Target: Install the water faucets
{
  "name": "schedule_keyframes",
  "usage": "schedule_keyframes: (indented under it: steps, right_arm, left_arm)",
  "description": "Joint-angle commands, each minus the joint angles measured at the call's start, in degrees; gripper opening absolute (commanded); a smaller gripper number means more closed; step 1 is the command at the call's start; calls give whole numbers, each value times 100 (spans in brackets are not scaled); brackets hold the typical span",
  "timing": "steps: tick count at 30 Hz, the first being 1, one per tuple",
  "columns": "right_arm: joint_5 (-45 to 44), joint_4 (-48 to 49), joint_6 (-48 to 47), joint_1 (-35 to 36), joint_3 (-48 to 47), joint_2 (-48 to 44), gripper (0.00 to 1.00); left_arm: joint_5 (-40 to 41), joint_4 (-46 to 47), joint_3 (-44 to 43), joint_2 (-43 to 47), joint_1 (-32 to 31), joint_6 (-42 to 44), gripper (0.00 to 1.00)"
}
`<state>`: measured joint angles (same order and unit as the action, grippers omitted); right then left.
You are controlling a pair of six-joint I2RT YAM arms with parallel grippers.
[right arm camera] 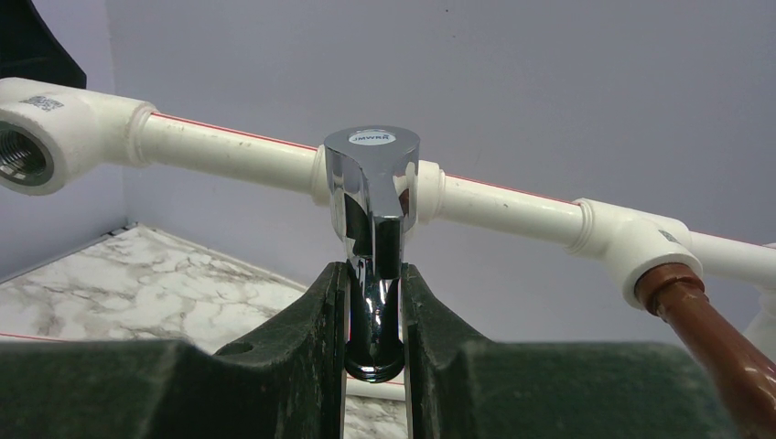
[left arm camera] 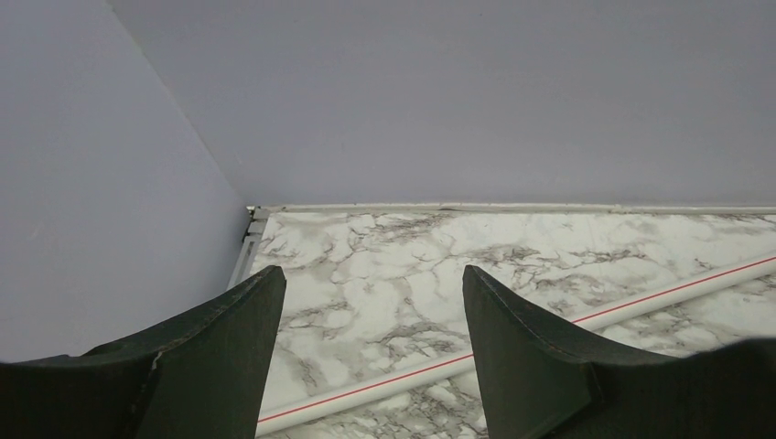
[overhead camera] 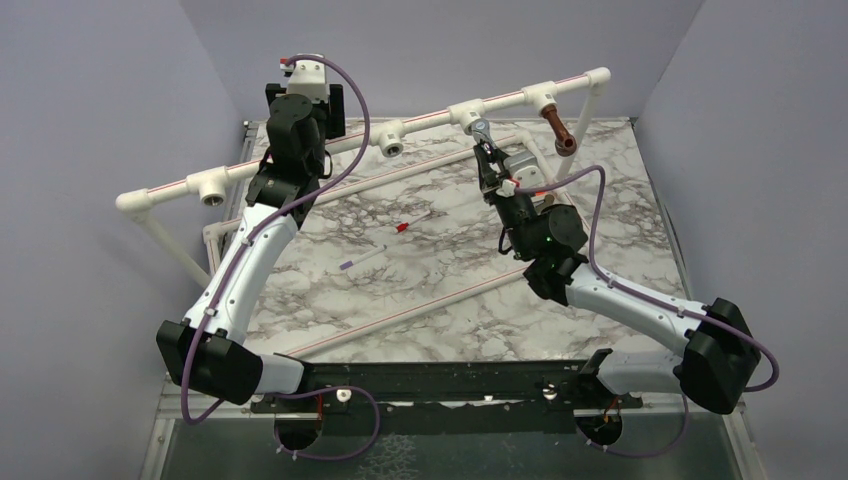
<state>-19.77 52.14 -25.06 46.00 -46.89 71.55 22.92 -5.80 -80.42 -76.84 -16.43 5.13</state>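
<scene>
The right hand (right arm camera: 374,306), pinching the chrome faucet (right arm camera: 370,183) by its spout, holds it with its long axis in line with the fingers and its far end against a tee (right arm camera: 432,194) on the pipe; the left hand (left arm camera: 373,274), spread and empty, is well apart.

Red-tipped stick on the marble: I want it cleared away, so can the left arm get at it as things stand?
Probably yes. The left tool is open and empty, and the red-tipped stick lies on the marble table, out in the open, nothing above or against it.
</scene>
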Motion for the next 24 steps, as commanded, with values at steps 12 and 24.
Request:
schedule_keyframes:
  steps: [12,24]
  right_arm:
    - [89,105,14,-32,-225,145,1]
    - [-89,343,251,-30,-163,406,1]
  left_arm:
    - [-149,-373,79,-32,144,-36,73]
    - [-178,-404,79,-51,157,-53,73]
